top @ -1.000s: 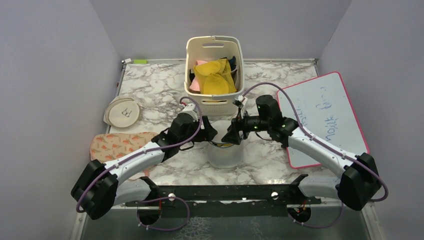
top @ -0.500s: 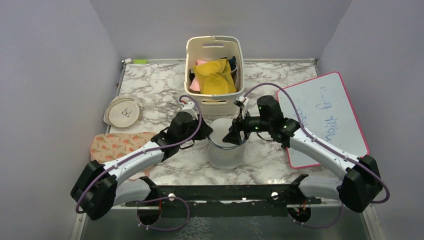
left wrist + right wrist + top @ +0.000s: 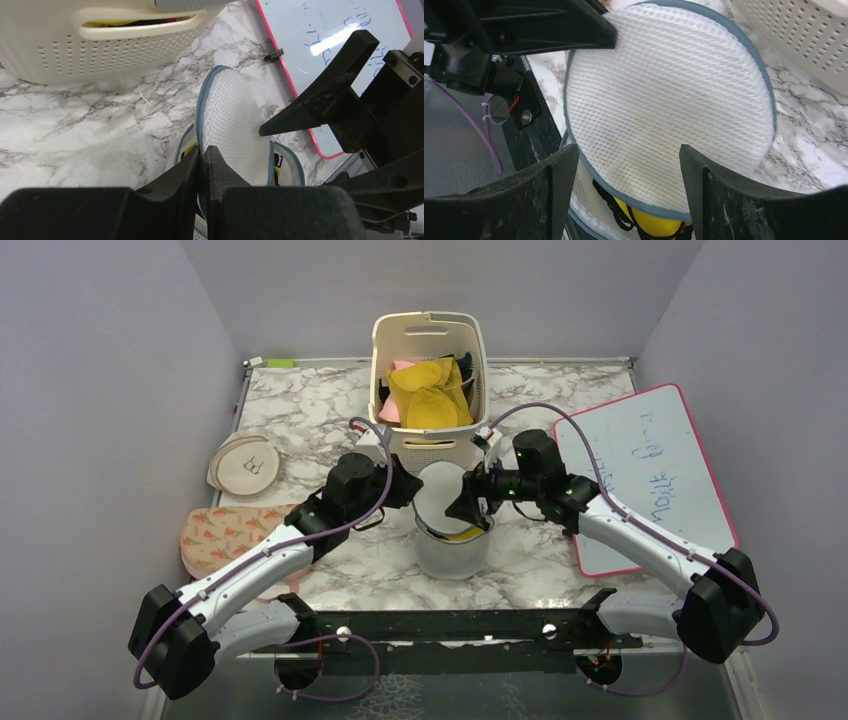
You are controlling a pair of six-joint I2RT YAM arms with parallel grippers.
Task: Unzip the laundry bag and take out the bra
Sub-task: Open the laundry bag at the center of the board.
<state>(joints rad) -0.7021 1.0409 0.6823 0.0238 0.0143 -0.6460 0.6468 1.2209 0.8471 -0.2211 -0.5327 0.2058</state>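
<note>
Finds the laundry bag (image 3: 452, 550) upright at mid-table, just in front of the cream slotted basket (image 3: 428, 445), with its round mesh lid (image 3: 664, 105) tipped up on edge and a yellow item (image 3: 649, 222) with black straps showing inside. Pinches the lid's dark rim in the left gripper (image 3: 204, 150), jaws shut tight on it. Holds the right gripper (image 3: 626, 150) wide open at the lid's lower edge, clasping nothing
</note>
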